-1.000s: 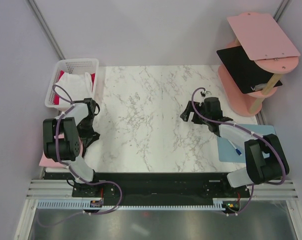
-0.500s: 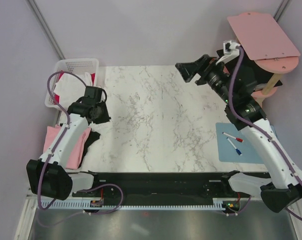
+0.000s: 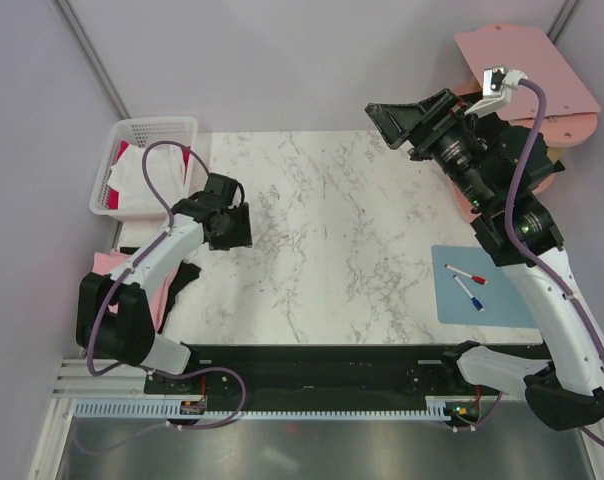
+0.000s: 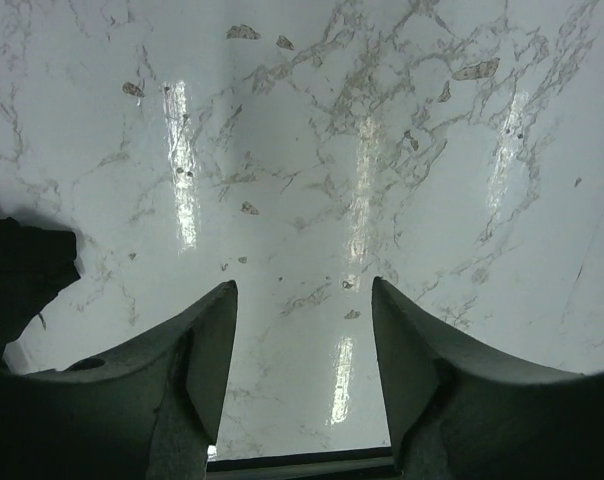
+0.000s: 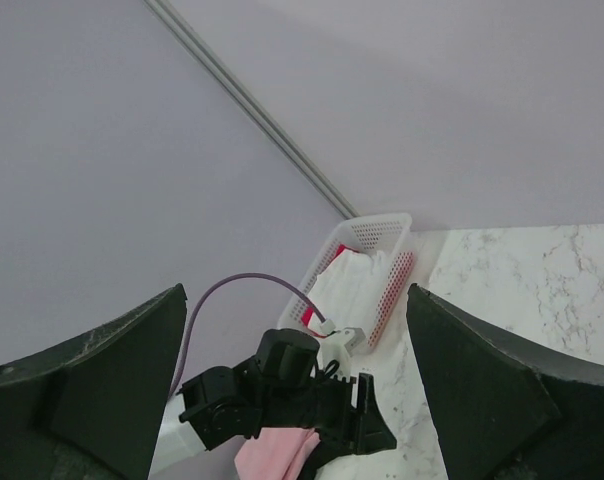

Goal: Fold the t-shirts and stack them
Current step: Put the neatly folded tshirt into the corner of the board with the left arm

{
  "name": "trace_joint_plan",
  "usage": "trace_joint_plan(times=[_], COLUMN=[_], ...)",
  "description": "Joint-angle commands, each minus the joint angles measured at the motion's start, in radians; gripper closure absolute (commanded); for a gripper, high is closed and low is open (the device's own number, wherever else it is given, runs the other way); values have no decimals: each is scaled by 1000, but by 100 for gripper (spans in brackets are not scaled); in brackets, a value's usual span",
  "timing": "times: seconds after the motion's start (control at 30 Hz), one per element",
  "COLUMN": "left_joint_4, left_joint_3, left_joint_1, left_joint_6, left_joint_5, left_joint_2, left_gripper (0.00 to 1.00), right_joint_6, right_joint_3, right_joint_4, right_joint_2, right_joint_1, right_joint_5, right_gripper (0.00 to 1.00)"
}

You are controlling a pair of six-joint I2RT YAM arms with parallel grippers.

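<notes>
A light pink t-shirt (image 3: 154,292) lies bunched at the table's left edge, with a black t-shirt (image 3: 186,275) partly under it. White and red t-shirts (image 3: 142,172) fill the basket (image 3: 154,125). My left gripper (image 3: 234,226) hangs open over bare marble just right of the pink and black shirts; in the left wrist view nothing lies between its fingers (image 4: 302,290), and black cloth (image 4: 22,270) shows at the left. My right gripper (image 3: 390,125) is raised high by the shelf, wide open and empty (image 5: 297,290), facing the basket (image 5: 382,232) and pink shirt (image 5: 277,455).
A pink shelf (image 3: 527,70) stands at the back right, partly hidden by my right arm. A light blue mat (image 3: 502,300) with two markers (image 3: 466,276) lies at the right edge. Grey walls close in the back and sides.
My left gripper has swung right, off the pink and black shirts and onto the marble, and has opened. My right arm has risen from the table up beside the shelf, still open.
</notes>
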State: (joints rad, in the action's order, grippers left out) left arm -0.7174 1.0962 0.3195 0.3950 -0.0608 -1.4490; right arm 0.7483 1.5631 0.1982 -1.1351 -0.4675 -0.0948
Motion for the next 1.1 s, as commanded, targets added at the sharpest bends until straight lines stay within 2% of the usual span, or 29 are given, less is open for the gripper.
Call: trace_joint_plan(times=[0.0, 0.5, 0.83, 0.93, 1.07], left_joint_4=[55, 58, 62, 68, 75], left_joint_3=[25, 51, 80, 82, 100], left_joint_1=[16, 38, 44, 47, 50], left_joint_6=[2, -25, -44, -45, -56], left_joint_5=[-25, -91, -125, -142, -171], left_joint_2=[-34, -134, -200, -214, -218], left_gripper=[36, 35, 34, 27, 12], right_joint_6=[37, 42, 46, 23, -93], right_joint_3=[25, -132, -127, -136, -192], right_joint_4=[-11, -226, -247, -278, -284], right_joint_2=[-11, 3, -54, -60, -68], right_joint_1=[-2, -3, -2, -2, -3], right_joint_5=[24, 26, 38, 27, 20], right_gripper=[2, 2, 2, 2, 2])
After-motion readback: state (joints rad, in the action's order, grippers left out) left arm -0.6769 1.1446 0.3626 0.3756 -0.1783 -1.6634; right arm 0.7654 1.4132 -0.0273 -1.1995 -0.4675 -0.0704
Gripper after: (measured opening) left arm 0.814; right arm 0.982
